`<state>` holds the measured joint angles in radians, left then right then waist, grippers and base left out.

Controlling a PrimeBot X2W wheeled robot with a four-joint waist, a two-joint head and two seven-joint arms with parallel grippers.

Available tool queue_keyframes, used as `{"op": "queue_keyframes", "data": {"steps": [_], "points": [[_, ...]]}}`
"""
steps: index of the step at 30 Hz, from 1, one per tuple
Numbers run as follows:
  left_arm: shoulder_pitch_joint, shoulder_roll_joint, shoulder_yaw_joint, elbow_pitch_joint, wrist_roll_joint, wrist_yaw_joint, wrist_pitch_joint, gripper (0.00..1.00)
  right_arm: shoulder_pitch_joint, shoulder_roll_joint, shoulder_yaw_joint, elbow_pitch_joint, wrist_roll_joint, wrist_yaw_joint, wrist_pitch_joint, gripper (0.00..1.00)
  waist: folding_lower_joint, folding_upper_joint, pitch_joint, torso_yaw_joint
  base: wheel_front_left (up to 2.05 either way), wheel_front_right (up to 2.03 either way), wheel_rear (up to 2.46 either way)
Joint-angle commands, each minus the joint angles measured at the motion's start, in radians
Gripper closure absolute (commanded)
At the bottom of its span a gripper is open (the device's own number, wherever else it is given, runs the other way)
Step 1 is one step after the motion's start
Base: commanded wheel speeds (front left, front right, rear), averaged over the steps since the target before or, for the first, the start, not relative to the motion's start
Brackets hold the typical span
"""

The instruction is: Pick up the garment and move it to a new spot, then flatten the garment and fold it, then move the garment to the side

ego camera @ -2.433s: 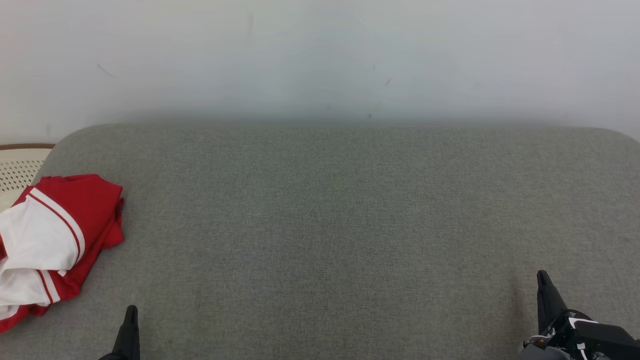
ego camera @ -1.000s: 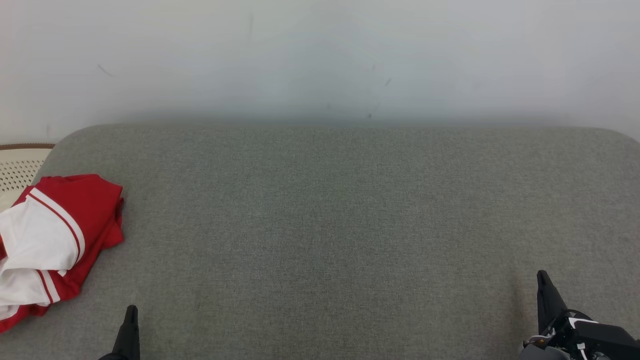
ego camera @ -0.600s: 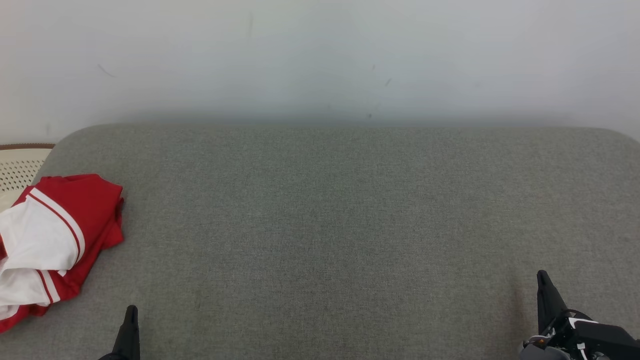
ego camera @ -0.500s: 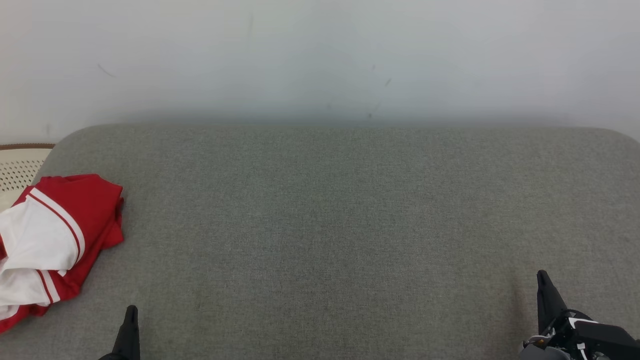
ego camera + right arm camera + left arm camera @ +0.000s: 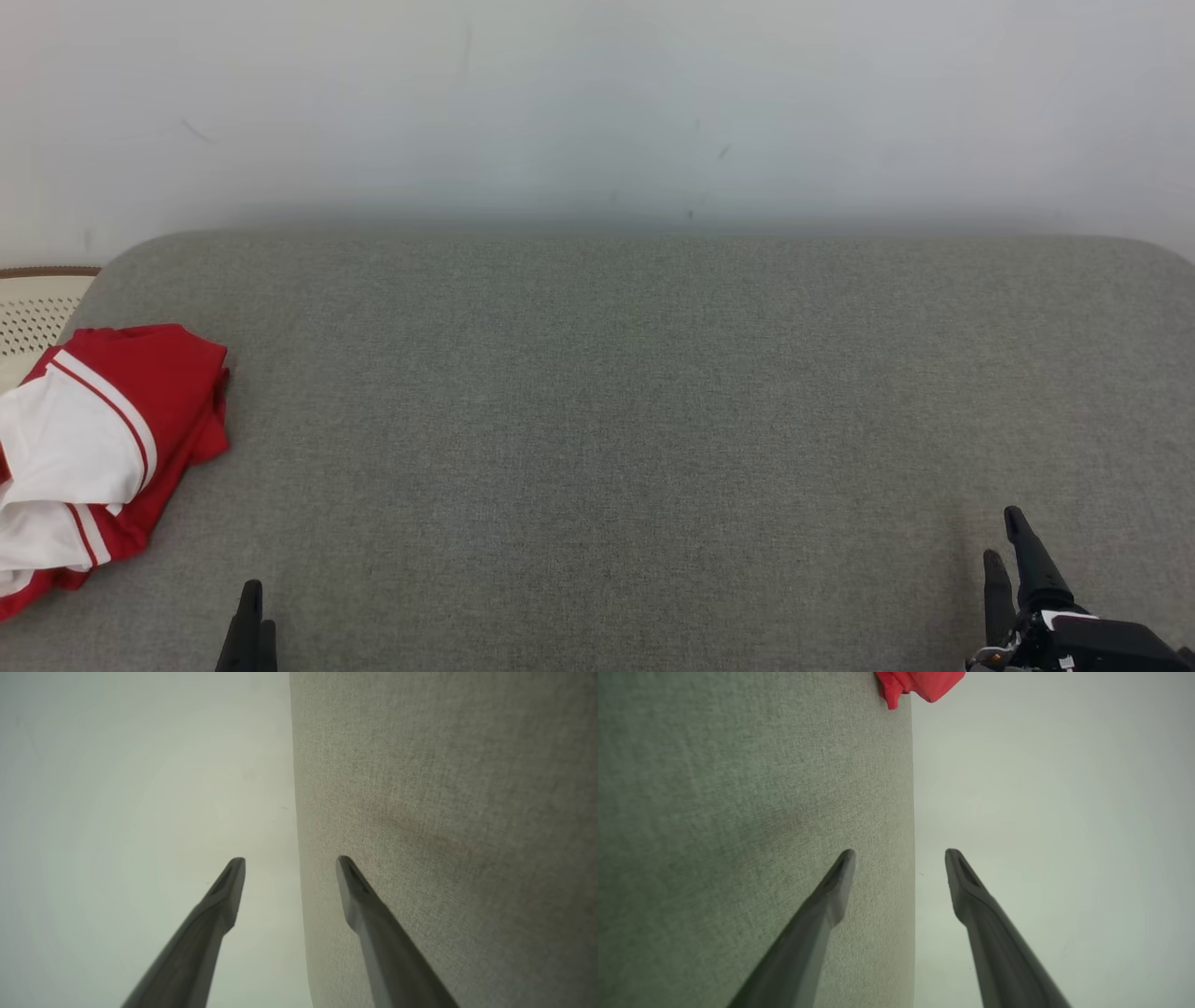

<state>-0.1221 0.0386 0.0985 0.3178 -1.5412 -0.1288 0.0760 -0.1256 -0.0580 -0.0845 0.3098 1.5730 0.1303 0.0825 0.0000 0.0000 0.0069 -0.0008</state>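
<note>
A grey fabric worktop (image 5: 616, 392) meets a white wall (image 5: 597, 103), with a red-and-white garment (image 5: 93, 448) crumpled at its left edge. The left hand (image 5: 900, 853) and right hand (image 5: 290, 859), closed earlier, now gape empty.

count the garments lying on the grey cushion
1: a crumpled red and white garment at the left end of the grey cushion. It runs off the head view's left edge, so more could be hidden there.

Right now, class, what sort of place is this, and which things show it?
Probably an indoor laundry-folding setup: a grey upholstered surface against a pale wall, a crumpled red-and-white garment at its left edge, and a cream perforated basket beside it.
</note>
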Motion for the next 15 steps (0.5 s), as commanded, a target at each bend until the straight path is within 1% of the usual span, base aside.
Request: {"op": "queue_keyframes", "data": {"steps": [1,6,7,11,12,15], "points": [[-0.016,0.008,0.000,-0.021,0.051,-0.001,-0.014,0.00,-0.018,-0.021,0.021,-0.020,-0.028,0.000,-0.016,0.00,0.0000,0.0000,0.001,0.000,0.00,0.00,0.00],[-0.017,0.007,-0.003,-0.025,0.158,-0.001,-0.038,0.00,-0.022,-0.033,0.045,-0.025,-0.103,0.000,-0.039,0.00,0.0000,0.0000,0.002,-0.002,0.00,0.00,0.00],[-0.018,0.007,-0.002,-0.028,0.204,-0.001,-0.047,0.00,-0.024,-0.040,0.059,-0.026,-0.143,0.000,-0.049,0.00,0.0000,0.0000,0.003,-0.003,0.00,0.00,0.00],[-0.016,0.007,-0.010,-0.032,0.298,-0.001,-0.064,0.00,-0.025,-0.051,0.082,-0.029,-0.231,0.000,-0.066,0.00,0.0000,0.0000,0.004,-0.005,0.00,0.00,0.00],[-0.016,0.007,-0.010,-0.032,0.298,-0.001,-0.064,0.00,-0.025,-0.051,0.082,-0.029,-0.231,0.000,-0.066,0.00,0.0000,0.0000,0.004,-0.005,0.00,0.00,0.00],[-0.015,0.008,-0.014,-0.037,0.361,-0.001,-0.076,0.00,-0.024,-0.056,0.097,-0.034,-0.292,0.000,-0.079,0.00,0.0000,0.0000,0.004,-0.006,0.00,0.00,0.00]]}}
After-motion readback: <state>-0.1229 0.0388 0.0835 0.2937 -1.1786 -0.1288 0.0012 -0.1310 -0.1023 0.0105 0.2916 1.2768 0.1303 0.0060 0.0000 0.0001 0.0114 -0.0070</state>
